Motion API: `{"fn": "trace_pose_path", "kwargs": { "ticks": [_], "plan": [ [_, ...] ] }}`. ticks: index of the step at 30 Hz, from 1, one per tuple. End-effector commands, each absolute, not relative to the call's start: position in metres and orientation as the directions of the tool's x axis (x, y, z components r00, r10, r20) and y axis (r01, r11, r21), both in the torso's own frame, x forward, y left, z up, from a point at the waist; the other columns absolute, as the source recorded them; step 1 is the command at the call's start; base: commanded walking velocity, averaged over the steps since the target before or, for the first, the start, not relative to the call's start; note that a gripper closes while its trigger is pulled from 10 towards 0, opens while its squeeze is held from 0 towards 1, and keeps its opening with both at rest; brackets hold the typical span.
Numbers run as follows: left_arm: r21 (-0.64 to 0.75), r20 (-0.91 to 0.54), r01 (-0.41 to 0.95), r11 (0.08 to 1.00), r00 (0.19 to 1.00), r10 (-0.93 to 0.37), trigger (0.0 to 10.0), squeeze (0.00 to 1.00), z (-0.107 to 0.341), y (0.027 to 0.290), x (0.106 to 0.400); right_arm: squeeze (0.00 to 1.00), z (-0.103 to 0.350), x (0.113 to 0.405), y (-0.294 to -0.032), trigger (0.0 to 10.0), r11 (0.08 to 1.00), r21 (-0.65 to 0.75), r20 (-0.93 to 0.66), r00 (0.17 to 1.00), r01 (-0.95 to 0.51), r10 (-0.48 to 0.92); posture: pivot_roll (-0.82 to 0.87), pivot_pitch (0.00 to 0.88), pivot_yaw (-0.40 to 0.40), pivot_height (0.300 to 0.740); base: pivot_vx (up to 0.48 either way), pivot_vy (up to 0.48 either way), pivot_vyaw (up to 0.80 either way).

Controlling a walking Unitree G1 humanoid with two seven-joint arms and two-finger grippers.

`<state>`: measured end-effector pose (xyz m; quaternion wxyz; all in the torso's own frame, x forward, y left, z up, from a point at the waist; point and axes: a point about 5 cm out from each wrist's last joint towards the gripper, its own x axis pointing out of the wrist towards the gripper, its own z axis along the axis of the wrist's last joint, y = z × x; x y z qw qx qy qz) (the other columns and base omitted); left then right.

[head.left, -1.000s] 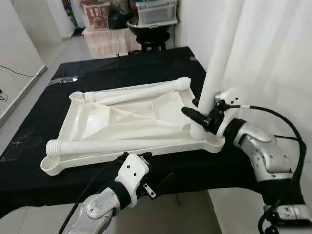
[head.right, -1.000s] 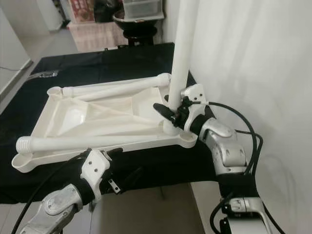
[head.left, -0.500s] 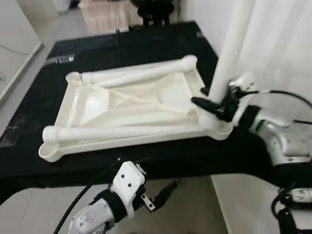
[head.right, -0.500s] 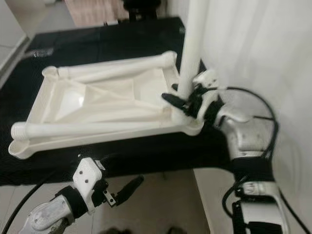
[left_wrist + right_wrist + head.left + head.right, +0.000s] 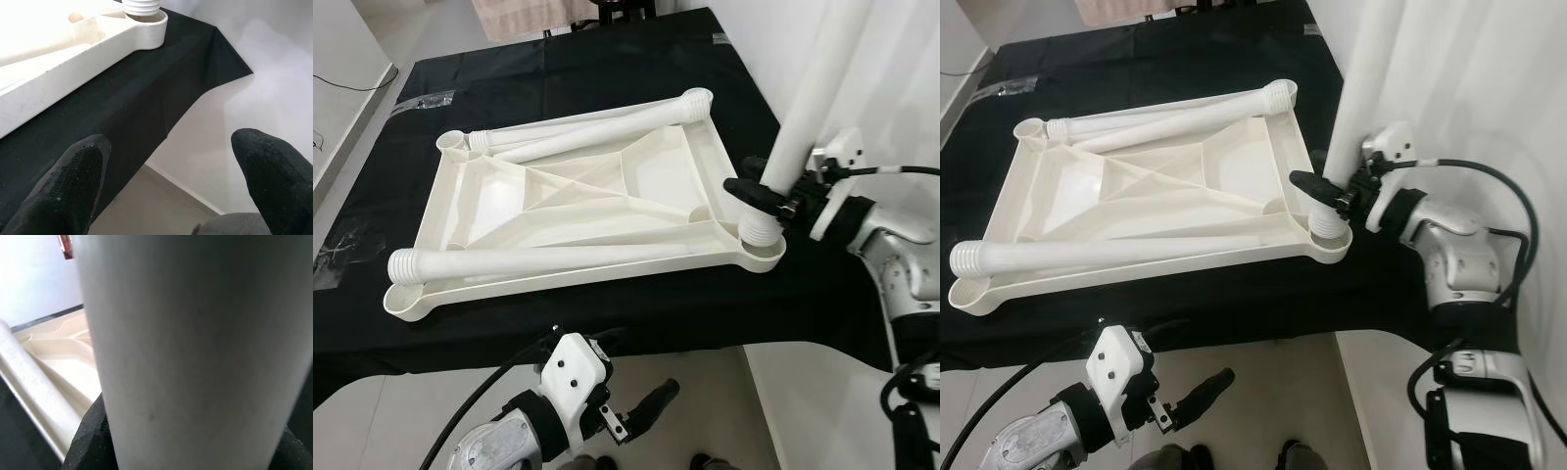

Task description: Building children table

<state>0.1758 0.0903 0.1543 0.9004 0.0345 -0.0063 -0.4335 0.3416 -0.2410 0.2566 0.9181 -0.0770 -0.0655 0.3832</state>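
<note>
1. Black cloth (image 5: 558, 69) covers a table, and the white tabletop (image 5: 578, 211) lies on it upside down.
2. At its near right corner the right gripper (image 5: 773, 196) is clamped round a white leg (image 5: 803, 117) held upright just over the corner socket (image 5: 762, 245).
3. Three more legs (image 5: 558, 259) lie loose across the tabletop, so by my reckoning most of the fitting is left.
4. Below the table edge hangs the left gripper (image 5: 1197, 397), fingers spread and empty.

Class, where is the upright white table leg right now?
The upright leg is held just over the near right corner socket of the upturned tabletop, on the robot's right, gripped near its base by the right gripper.
</note>
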Motion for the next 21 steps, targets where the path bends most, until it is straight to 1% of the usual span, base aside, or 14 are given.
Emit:
{"fn": "trace_pose_path", "kwargs": {
  "ticks": [1, 7, 8, 13, 18, 21],
  "plan": [
    [0.067, -0.046, 0.79, 0.61, 0.613, -0.789, 10.0, 0.0, 0.152, 0.093, 0.172, 0.0, 0.243, 0.338, -0.245, 10.0, 0.676, -0.155, 0.01, 0.683, -0.721, 0.731, 0.01, 0.261, 0.091, 0.74, 0.0, 0.0, 0.0],
    [0.066, -0.05, 0.793, 0.605, 0.609, -0.792, 10.0, 0.0, 0.151, 0.094, 0.172, 0.0, 0.241, 0.335, -0.247, 10.0, 0.64, -0.174, -0.019, 0.653, -0.748, 0.757, 0.02, 0.261, 0.092, 0.74, 0.0, 0.0, 0.0],
    [0.067, -0.052, 0.794, 0.604, 0.607, -0.793, 10.0, 0.0, 0.152, 0.095, 0.171, 0.0, 0.236, 0.333, -0.245, 10.0, 0.608, -0.185, -0.064, 0.627, -0.772, 0.777, 0.02, 0.265, 0.094, 0.74, 0.0, 0.0, 0.0],
    [0.07, -0.055, 0.795, 0.602, 0.606, -0.794, 10.0, 0.0, 0.152, 0.096, 0.171, 0.0, 0.228, 0.333, -0.242, 10.0, 0.577, -0.194, -0.114, 0.603, -0.793, 0.79, 0.02, 0.271, 0.093, 0.74, 0.0, 0.0, 0.0],
    [0.071, -0.056, 0.795, 0.602, 0.606, -0.794, 10.0, 0.0, 0.153, 0.096, 0.171, 0.0, 0.227, 0.334, -0.241, 10.0, 0.562, -0.204, -0.126, 0.59, -0.802, 0.797, 0.03, 0.273, 0.094, 0.74, 0.0, 0.0, 0.0],
    [0.072, -0.057, 0.794, 0.603, 0.607, -0.792, 10.0, 0.0, 0.153, 0.096, 0.171, 0.0, 0.227, 0.332, -0.236, 10.0, 0.502, -0.211, -0.155, 0.536, -0.839, 0.83, 0.03, 0.277, 0.094, 0.74, 0.0, 0.0, 0.0]
  ]
}}
